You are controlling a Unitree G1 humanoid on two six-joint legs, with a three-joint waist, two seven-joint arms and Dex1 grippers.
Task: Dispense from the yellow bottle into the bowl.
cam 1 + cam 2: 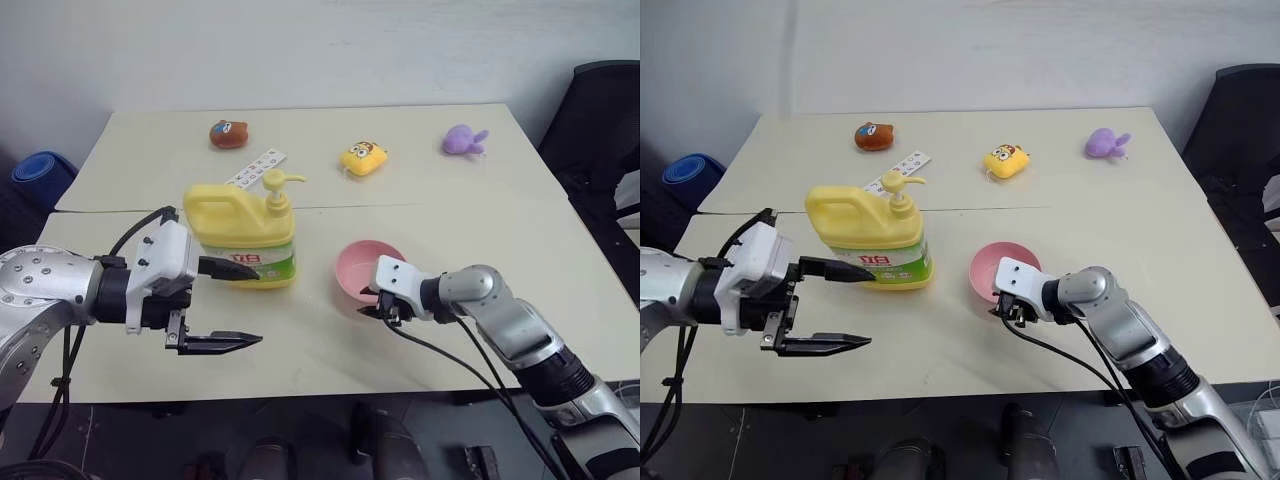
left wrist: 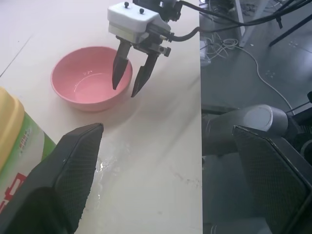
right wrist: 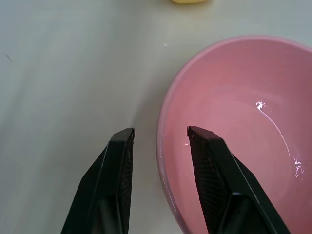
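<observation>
1. Left gripper [image 1: 228, 304]: jaws spread wide, holding nothing, near the table's [image 1: 330, 350] front edge, just before the one yellow bottle [image 1: 242, 235].
2. Right gripper [image 3: 160, 132]: jaws partly spread astride the near rim of the one pink bowl [image 1: 364, 270], one finger inside, one outside.
3. Bottle and bowl stand side by side at mid-table, apart.
4. Far side: three plush toys, brown [image 1: 228, 133], yellow [image 1: 364, 158] and purple [image 1: 464, 140]; one white strip [image 1: 256, 167].
</observation>
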